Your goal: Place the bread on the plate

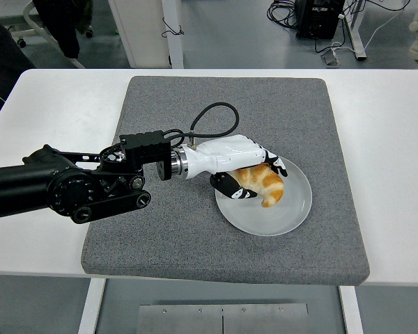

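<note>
A golden croissant (265, 186) is held in my left hand (254, 179), whose white and black fingers are curled around it. The hand and the bread sit low over the left part of the pale grey plate (285, 212), the bread's lower tip touching or nearly touching the plate's surface. The plate lies on the grey mat (195, 229), right of centre. My left arm (70, 184) comes in from the left edge, black up to the white wrist. The right arm does not show.
The grey mat covers the middle of the white table (49, 111). A black cable (212, 115) loops up from the wrist. Beyond the table's far edge stand table legs, cables and a dark box on the floor.
</note>
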`<state>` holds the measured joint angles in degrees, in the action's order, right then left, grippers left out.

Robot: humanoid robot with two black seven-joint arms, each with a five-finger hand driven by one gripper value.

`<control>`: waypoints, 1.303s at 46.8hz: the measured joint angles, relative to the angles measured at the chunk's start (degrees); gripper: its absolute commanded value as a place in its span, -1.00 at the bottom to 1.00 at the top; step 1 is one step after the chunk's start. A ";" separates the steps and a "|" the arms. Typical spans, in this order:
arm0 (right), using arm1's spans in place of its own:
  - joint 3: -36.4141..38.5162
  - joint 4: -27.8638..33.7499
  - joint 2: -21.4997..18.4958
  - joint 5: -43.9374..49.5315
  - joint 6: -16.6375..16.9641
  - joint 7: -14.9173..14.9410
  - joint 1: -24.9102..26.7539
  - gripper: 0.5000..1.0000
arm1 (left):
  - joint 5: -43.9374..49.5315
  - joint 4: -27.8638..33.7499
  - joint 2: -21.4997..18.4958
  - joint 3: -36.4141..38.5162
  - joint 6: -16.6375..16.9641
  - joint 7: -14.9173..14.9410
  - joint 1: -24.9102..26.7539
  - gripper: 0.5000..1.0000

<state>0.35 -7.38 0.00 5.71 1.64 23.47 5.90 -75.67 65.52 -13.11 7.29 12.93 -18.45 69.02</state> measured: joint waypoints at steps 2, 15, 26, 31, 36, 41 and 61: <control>0.00 0.00 0.00 0.00 -0.01 0.00 -0.01 1.00 | 0.00 -0.49 0.46 0.01 0.00 0.00 -0.28 -0.31; 0.00 0.00 0.00 0.00 0.00 0.00 -0.01 1.00 | -0.01 -1.69 1.40 0.01 1.09 0.09 -1.85 -0.31; 0.00 0.00 0.00 0.00 0.02 0.00 -0.01 1.00 | -1.85 -4.14 3.11 1.41 3.06 0.09 -2.26 -0.31; 0.00 0.00 0.00 0.00 0.03 0.00 0.00 1.00 | -2.45 -4.51 3.48 2.25 4.32 0.09 -2.77 -0.31; 0.00 0.00 0.00 0.00 0.02 0.00 -0.01 1.00 | -2.47 -4.52 3.57 2.30 4.40 0.09 -2.90 -0.30; 0.00 0.00 0.00 0.00 0.01 0.00 0.00 1.00 | -2.47 -4.52 3.96 2.30 4.45 0.09 -3.00 -0.22; 0.00 0.00 0.00 0.00 0.01 0.00 -0.01 1.00 | -2.45 -4.48 4.07 2.30 5.62 -0.08 -3.06 -0.02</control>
<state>0.35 -7.38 0.00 5.71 1.65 23.47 5.89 -78.13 61.04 -9.05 9.59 18.55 -18.53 65.96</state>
